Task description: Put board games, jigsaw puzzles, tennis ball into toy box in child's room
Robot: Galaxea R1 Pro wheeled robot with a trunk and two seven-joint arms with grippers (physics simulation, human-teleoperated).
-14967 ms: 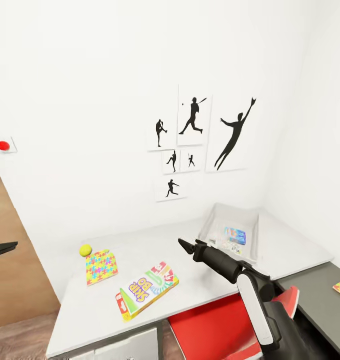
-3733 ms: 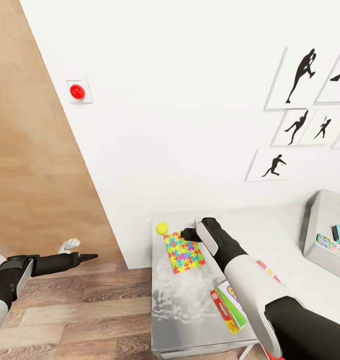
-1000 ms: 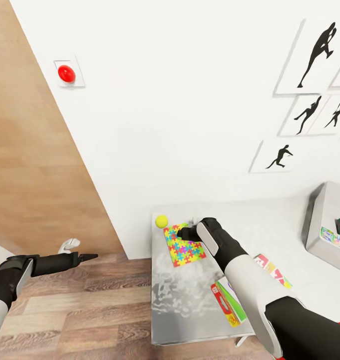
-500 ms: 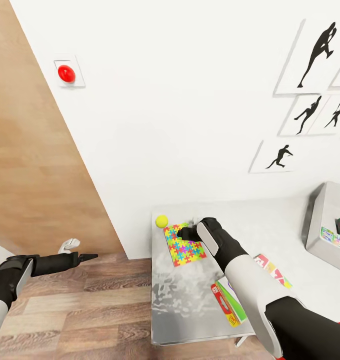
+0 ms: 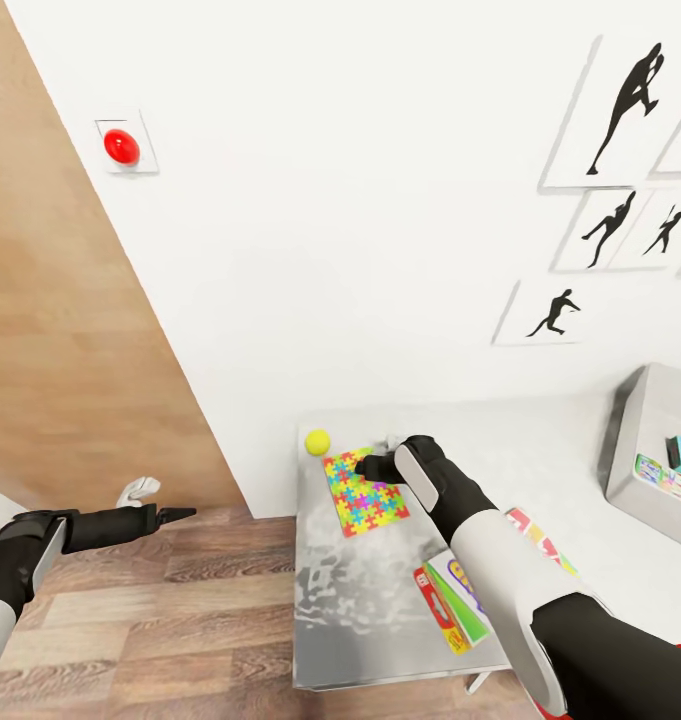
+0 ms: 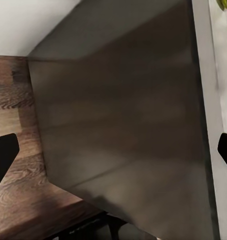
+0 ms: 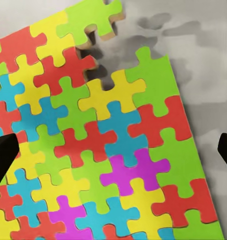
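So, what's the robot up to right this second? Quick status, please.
Right gripper open, hovering over the bright multicoloured jigsaw puzzle on the pale speckled table. Left gripper open, idle over the wood floor. Yellow tennis ball lies beside the puzzle.

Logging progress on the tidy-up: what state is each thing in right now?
Jigsaw puzzle: flat on the table, right gripper over it, not gripped.
Tennis ball: loose at the table's corner.
Board game: flat at the table's front edge, partly hidden by the arm.
Toy box: holds some boxes already.
Right gripper: jaws open.
Left gripper: empty, off the table.
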